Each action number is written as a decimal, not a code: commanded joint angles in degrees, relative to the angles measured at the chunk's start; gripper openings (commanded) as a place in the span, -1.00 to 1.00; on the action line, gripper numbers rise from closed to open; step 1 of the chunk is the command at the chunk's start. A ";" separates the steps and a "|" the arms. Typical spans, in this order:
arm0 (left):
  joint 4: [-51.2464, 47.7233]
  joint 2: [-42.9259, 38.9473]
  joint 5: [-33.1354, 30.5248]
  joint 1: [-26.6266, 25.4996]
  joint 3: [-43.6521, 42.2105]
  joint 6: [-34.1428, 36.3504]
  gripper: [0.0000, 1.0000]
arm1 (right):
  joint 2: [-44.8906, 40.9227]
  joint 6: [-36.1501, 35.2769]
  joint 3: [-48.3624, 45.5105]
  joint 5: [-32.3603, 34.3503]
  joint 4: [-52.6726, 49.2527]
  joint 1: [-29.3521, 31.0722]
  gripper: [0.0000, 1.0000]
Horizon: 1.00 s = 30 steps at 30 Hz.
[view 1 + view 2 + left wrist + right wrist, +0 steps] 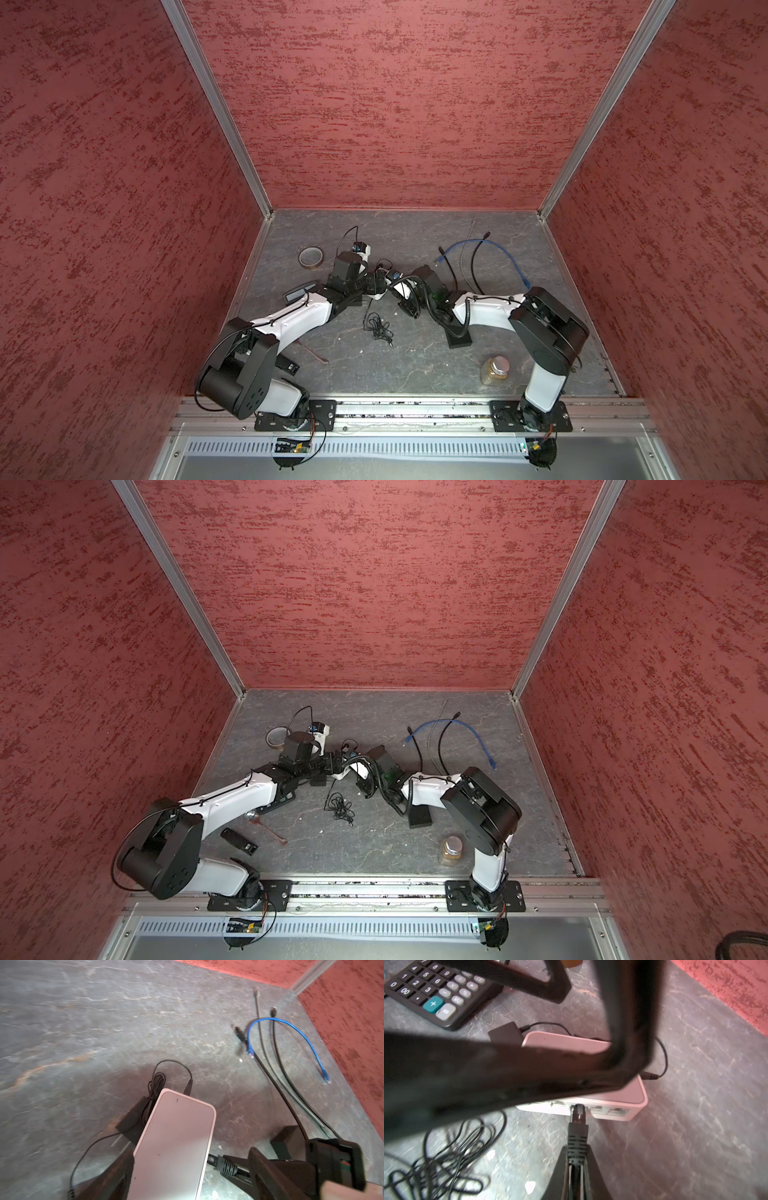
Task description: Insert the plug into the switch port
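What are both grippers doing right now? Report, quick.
Left gripper: open, jaws either side of the switch.
Right gripper: closed on the cable plug, its tip at the switch.

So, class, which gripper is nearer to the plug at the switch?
Right. The right gripper is shut on the plug, just behind its tip. The left gripper stands open over the switch, apart from the plug.
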 commanded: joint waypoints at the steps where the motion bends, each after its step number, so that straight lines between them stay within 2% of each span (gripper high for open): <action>1: -1.23 -2.28 -1.14 -0.30 -1.10 -0.73 0.73 | 2.61 -0.93 6.15 -3.01 2.41 -0.82 -1.00; 8: -2.95 -6.70 -6.82 -0.21 -4.02 -2.16 0.73 | 10.38 2.10 15.43 -8.01 1.18 -1.01 -1.00; 14: -3.61 -10.72 -8.35 -0.21 -6.97 -3.23 0.73 | 17.01 7.04 23.39 -12.80 0.90 -1.01 -1.00; 21: -3.87 -13.33 -7.88 -0.28 -9.18 -4.07 0.73 | 23.95 12.24 30.85 -12.55 0.28 -1.01 -0.98; 30: -4.15 -16.02 -7.88 -0.24 -11.80 -5.36 0.73 | 30.57 15.48 36.03 -11.86 -0.10 -1.01 -0.81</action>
